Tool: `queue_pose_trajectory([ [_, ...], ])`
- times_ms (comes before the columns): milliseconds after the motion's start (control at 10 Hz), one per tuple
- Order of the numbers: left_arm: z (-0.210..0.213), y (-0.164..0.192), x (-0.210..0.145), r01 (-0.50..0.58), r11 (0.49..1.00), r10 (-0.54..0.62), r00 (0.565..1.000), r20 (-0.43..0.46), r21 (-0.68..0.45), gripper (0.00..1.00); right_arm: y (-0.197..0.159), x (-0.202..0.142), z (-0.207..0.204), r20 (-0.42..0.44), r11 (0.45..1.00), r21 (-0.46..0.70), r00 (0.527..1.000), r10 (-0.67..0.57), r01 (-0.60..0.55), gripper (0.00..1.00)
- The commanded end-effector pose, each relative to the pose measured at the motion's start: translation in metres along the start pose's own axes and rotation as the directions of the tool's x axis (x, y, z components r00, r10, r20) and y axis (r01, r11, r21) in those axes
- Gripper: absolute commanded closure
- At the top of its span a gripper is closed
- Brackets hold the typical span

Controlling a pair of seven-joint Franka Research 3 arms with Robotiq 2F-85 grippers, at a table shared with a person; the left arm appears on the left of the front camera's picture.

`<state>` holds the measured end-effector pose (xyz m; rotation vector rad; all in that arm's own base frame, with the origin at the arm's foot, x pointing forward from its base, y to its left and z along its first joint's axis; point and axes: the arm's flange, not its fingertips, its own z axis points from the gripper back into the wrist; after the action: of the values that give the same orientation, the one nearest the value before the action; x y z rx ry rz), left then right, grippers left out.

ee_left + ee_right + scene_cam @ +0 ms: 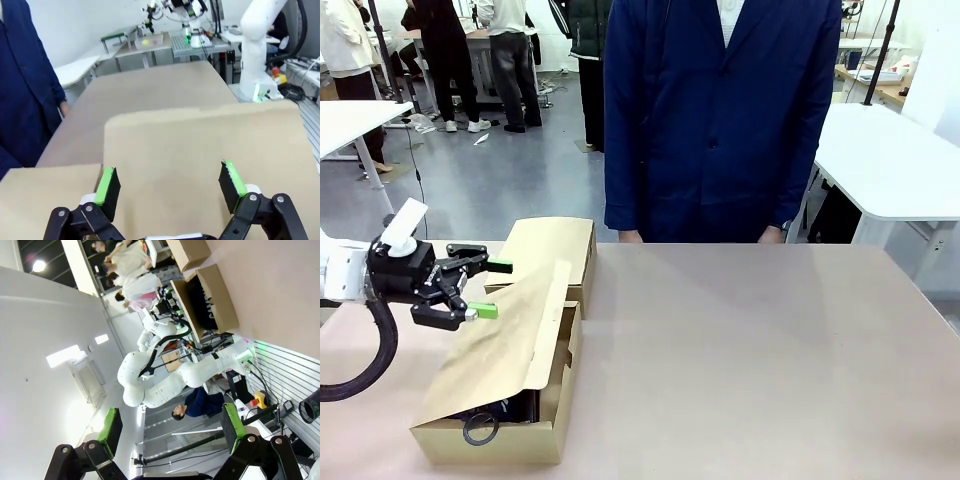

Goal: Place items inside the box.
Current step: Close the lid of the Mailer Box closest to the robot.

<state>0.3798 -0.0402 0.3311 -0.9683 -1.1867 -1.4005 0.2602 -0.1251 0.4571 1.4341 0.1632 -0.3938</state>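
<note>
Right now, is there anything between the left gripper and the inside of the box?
Yes. The box's lid flap leans over most of the opening, right under the open left gripper. Only a narrow gap at the near end shows something dark inside.

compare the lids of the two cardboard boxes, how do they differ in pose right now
The near flap slopes down over the box, covering most of the opening; the far box's lid is closed. The left gripper has its open fingers at the near flap's edge, while nothing touches the far lid. Both are plain brown cardboard. Dark items show only in the gap at the box's near end.
</note>
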Motion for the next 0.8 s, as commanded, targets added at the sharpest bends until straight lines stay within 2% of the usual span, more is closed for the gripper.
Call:
queue_pose_trajectory([
  [0, -0.027, -0.147, -0.050, 0.050, 0.999, -0.050, 0.993, -0.102, -0.004, 0.00, 0.003, -0.002, -0.001, 0.012, 1.000, 0.003, 1.000, 0.000, 0.000, 0.00],
  [200, -0.029, -0.157, -0.057, 0.038, 0.999, -0.043, 0.980, -0.193, -0.027, 0.00, 0.003, -0.002, -0.001, 0.012, 1.000, 0.003, 1.000, 0.000, 0.000, 0.00],
  [700, -0.039, -0.165, -0.075, 0.097, 0.994, -0.108, 0.955, -0.276, -0.054, 0.00, 0.003, -0.002, -0.001, 0.012, 1.000, 0.003, 1.000, 0.000, 0.000, 0.00],
])
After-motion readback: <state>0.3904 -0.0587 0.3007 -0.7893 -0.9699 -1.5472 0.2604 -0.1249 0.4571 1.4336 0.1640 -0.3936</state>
